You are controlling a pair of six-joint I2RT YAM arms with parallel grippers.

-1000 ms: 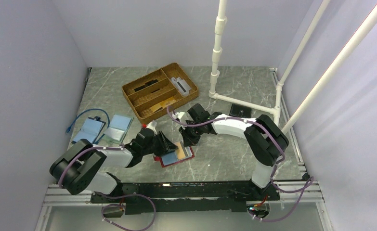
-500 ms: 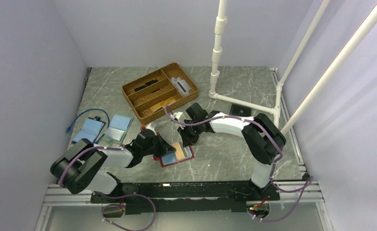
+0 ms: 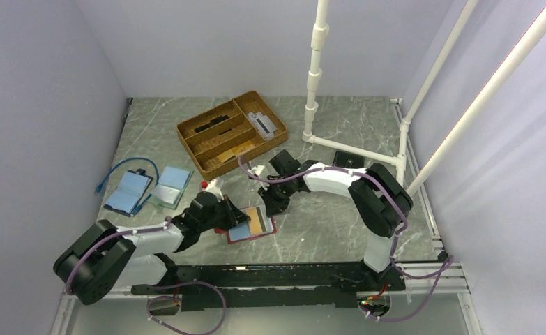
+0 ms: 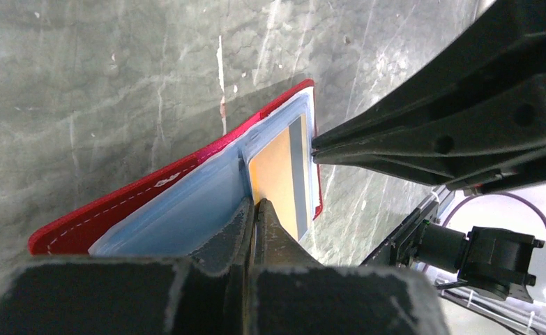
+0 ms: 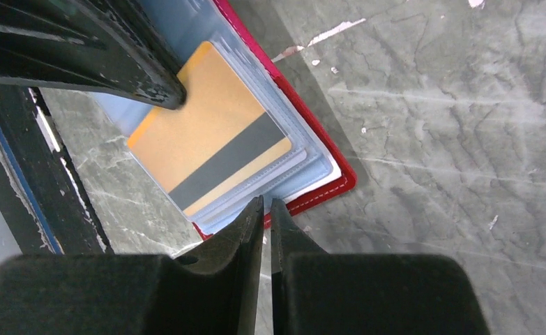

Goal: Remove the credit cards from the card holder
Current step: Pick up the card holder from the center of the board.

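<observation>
- The card holder [image 3: 251, 225] lies open and flat on the table, near the middle of the front edge, red cover down and clear pockets up.
- A gold-tan credit card [image 5: 207, 139] with a dark stripe sits inside the top pocket on the half toward the right edge. It is the only card you can see in the holder.
- Your left gripper [image 4: 254, 209] is closed on the inner edge of the gold card. Its tips pinch that edge by the fold, one finger lying over the card's face.
- Your right gripper [image 5: 265, 206] sits low at the holder's outer edge. Its fingers are a thin slit apart, and nothing shows between them.
- The step in hand looks like drawing out the gold card. Let the right tips pin the holder so that it cannot slide.
- Keep the left fingers level with the pocket mouth. Try to hold the card alone, not the clear film or the red cover.
- Pull along the pocket toward the fold. A lift would likely drag the whole holder up.
- The table [image 3: 325, 230] is grey and marbled, and it looks smooth enough for the holder to skid.
- A wicker tray [image 3: 231, 132] stands toward the back edge, and a light-blue booklet case [image 3: 132, 188] lies near the left edge.
- A white pipe frame [image 3: 315, 77] rises at the back right, and plain pale walls close the table in.
</observation>
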